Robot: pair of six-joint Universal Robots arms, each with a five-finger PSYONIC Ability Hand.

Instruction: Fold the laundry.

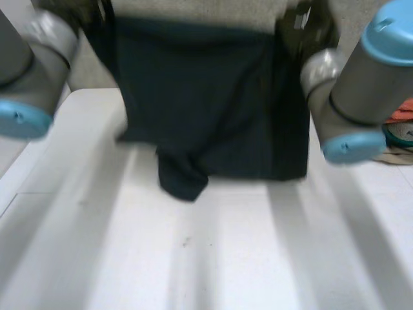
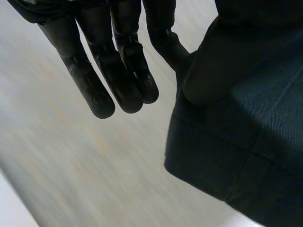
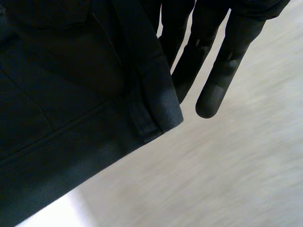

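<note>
A dark garment (image 1: 206, 110) hangs spread between my two raised arms, and its lower edge with a bunched fold (image 1: 182, 177) reaches the far part of the white table (image 1: 193, 258). In the left wrist view my left hand (image 2: 118, 66) has straight fingers, and one finger and the thumb pinch an upper edge of the garment (image 2: 236, 142). In the right wrist view my right hand (image 3: 213, 61) also has straight fingers, and the inner ones clamp a hemmed corner of the garment (image 3: 71, 94).
My left arm (image 1: 32, 71) and right arm (image 1: 361, 97) flank the cloth. A pile of colourful items (image 1: 401, 129) lies at the table's far right edge.
</note>
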